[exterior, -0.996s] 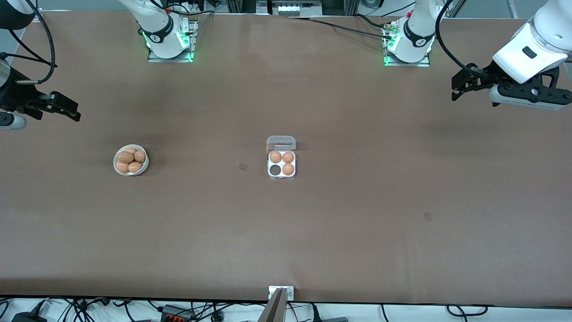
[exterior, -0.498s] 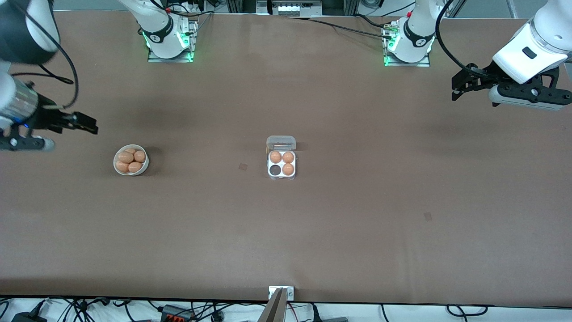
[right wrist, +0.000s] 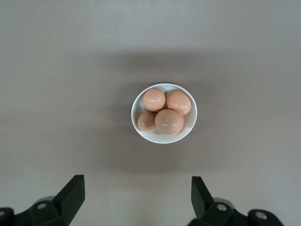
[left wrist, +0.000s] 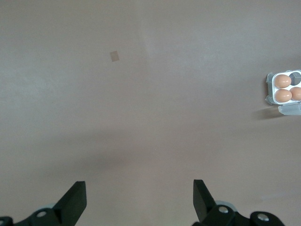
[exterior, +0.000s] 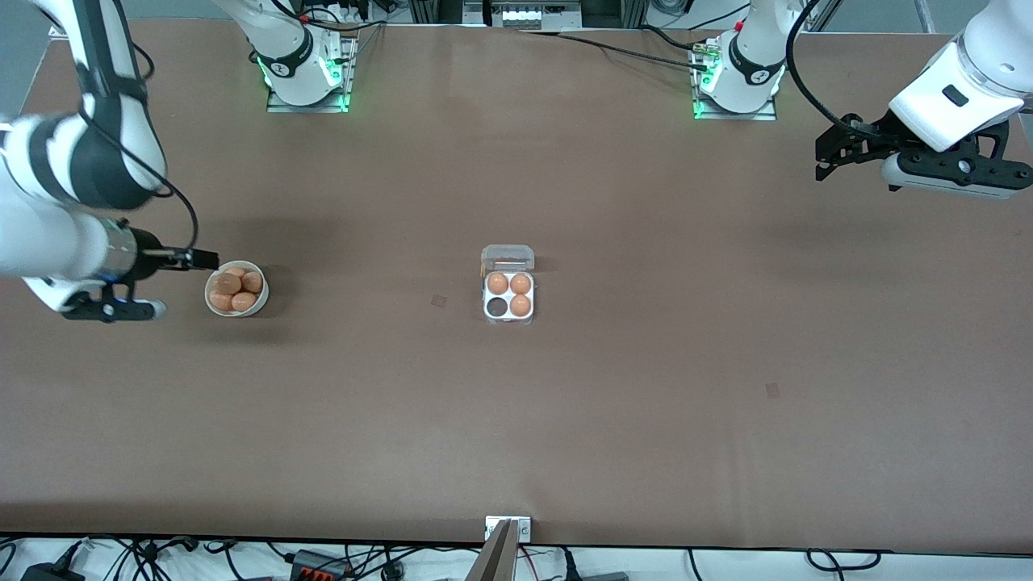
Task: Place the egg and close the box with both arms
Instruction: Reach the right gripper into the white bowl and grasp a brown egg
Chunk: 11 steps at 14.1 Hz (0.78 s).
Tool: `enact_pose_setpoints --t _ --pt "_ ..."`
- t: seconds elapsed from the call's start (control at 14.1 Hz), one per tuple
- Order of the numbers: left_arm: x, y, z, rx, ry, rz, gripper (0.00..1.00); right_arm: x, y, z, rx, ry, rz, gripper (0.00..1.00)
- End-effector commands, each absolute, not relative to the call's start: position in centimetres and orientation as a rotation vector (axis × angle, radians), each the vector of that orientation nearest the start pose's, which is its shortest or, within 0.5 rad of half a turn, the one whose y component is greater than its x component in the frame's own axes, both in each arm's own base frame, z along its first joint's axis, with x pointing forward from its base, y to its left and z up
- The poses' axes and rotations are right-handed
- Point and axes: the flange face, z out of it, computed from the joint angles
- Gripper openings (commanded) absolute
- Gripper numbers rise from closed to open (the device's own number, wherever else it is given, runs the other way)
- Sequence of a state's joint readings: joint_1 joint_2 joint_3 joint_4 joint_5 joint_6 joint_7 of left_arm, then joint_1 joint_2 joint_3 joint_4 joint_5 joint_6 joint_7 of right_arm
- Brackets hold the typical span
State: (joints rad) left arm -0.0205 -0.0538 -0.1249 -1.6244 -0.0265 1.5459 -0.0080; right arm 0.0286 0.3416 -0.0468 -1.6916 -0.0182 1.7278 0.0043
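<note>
From the front camera I see the small square clear-plastic egg box (exterior: 508, 294) sitting mid-bench with its hinged transparent lid (exterior: 508, 257) laid open. Three orange-brown eggs fill its white tray; the one cell nearer the camera, toward the right arm's end, is dark and empty. A round white bowl (exterior: 236, 289) holding five more smooth orange-brown eggs (exterior: 235, 292) stands well apart from it toward the right arm's end of the brown bench (exterior: 646, 387). My right end effector (exterior: 206, 260) is still high in the air, coming down toward the bowl. The left end effector (exterior: 827, 157) waits in the air over the left arm's end of the bench.

In the left wrist view, its fingers (left wrist: 75, 201) are spread wide over bare bench, holding nothing.

In the right wrist view, the fingers (right wrist: 73, 193) are likewise spread and empty, the bowl ahead of them.
</note>
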Motion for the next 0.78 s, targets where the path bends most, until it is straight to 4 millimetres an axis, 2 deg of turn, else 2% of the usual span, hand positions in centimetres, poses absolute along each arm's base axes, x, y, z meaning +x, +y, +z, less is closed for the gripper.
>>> enact_pose_setpoints --t 0.0,0.21,0.5,0.71 --pt "53.2 -8.3 63.1 -3.168 0.243 0.056 1.00 62.2 -2.6 33.1 -3.109 0.091 0.576 1.00" --pt "53.2 -8.3 63.1 -3.167 0.245 0.055 1.00 63.1 -4.4 30.3 -3.113 0.103 0.526 1.00" --pt "53.2 -8.4 63.1 -3.165 0.248 0.055 1.00 63.0 -6.3 26.7 -3.090 0.126 0.576 1.00" --pt "53.2 -8.4 63.1 -3.165 0.248 0.055 1.00 62.8 -6.3 25.2 -3.045 0.154 0.603 1.00"
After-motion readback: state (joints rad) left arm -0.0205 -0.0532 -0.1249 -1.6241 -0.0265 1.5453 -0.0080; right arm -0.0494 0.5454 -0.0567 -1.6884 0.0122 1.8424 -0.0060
